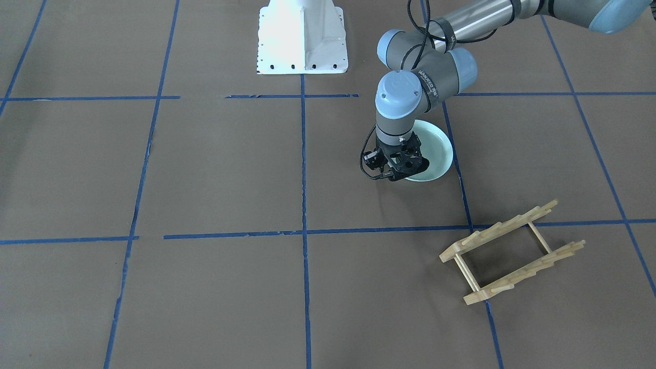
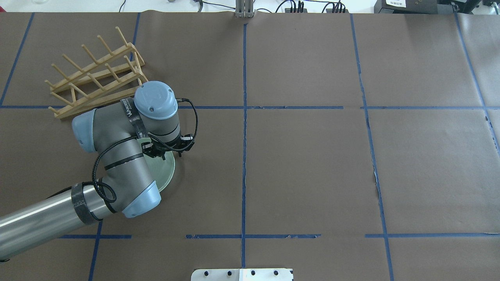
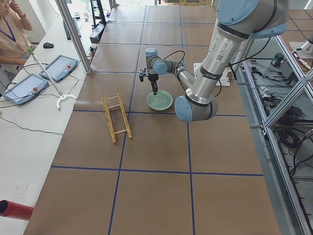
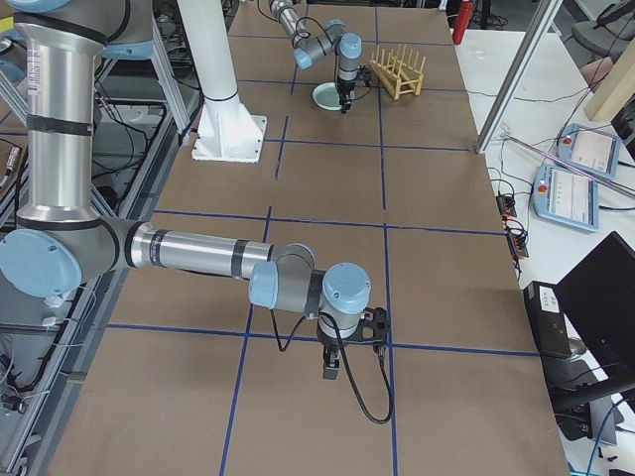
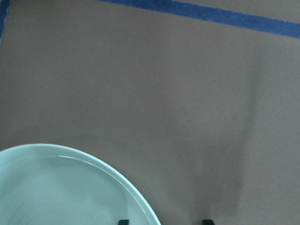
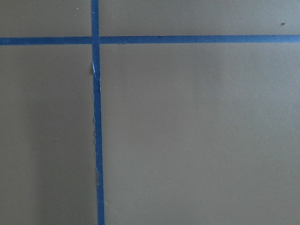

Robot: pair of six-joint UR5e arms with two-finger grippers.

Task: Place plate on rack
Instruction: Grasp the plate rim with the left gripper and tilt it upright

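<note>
The pale mint-green plate (image 1: 435, 148) lies flat on the brown table, left of centre in the overhead view (image 2: 167, 171). My left gripper (image 1: 402, 171) points down at the plate's rim on the side toward the table's middle. In the left wrist view the plate (image 5: 56, 187) fills the lower left. My left gripper (image 5: 164, 221) is open there, one fingertip (image 5: 123, 221) inside the rim and one outside. The light-wood rack (image 1: 512, 251) stands empty beyond the plate, at the far left (image 2: 93, 78). My right gripper (image 4: 332, 369) hangs over bare table far from both; I cannot tell if it is open.
The white robot base (image 1: 302, 38) stands at the robot's table edge. Blue tape lines (image 6: 96, 117) grid the brown table cover. An operator (image 3: 12, 34) and tablets (image 3: 58, 66) are at a side table beyond the rack.
</note>
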